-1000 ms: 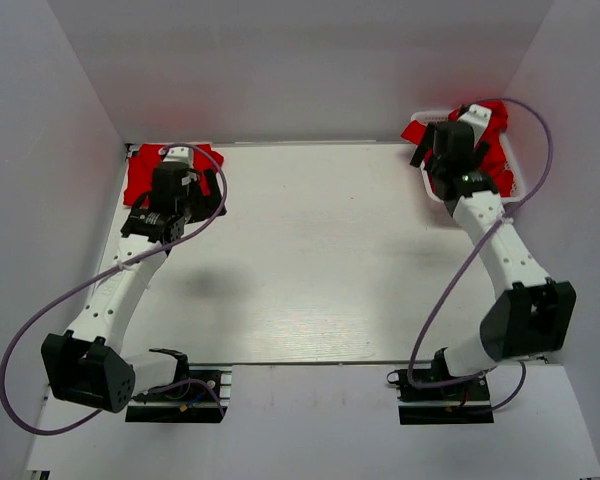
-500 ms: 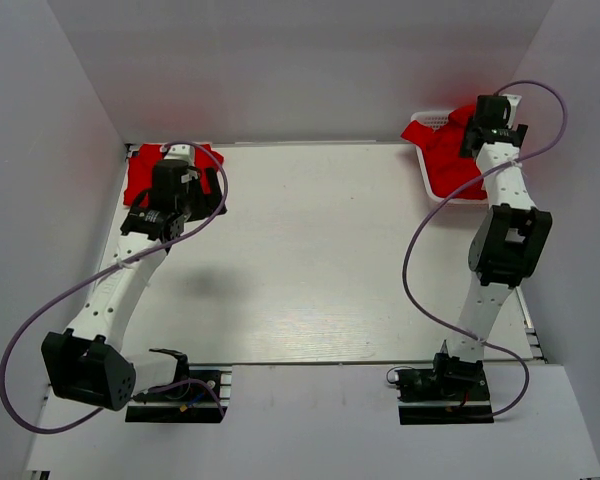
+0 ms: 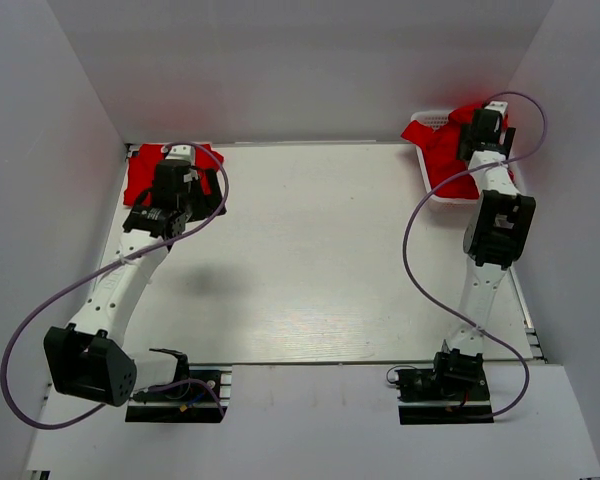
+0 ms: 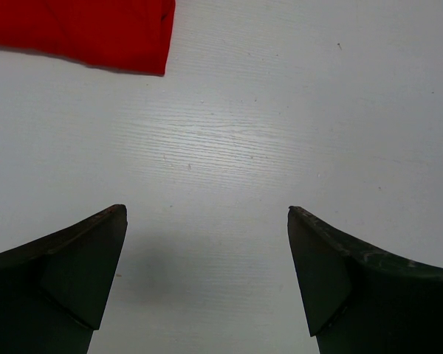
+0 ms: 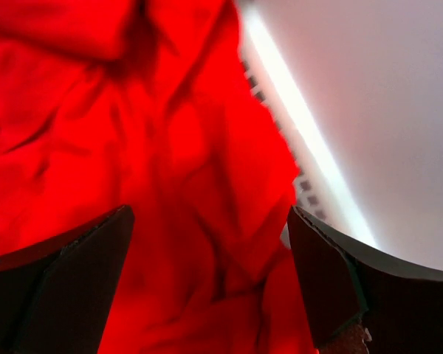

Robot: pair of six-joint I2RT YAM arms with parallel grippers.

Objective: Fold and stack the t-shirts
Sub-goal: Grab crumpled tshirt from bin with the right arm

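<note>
Your left gripper (image 4: 207, 210) hangs with its fingers spread wide over the tabletop (image 4: 280, 110) at the far left corner, just beside a flat folded t-shirt (image 4: 81, 29). Your right gripper (image 5: 207, 210) — fingers apart too, holding nothing — hovers over the crumpled t-shirts (image 5: 133, 147) heaped in the white basket (image 3: 432, 117) at the far right corner.

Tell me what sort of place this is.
Probably a robot test cell, not a home: left arm and right arm bolted to a white table, plain white walls boxing it in, and a basket of red shirts.
</note>
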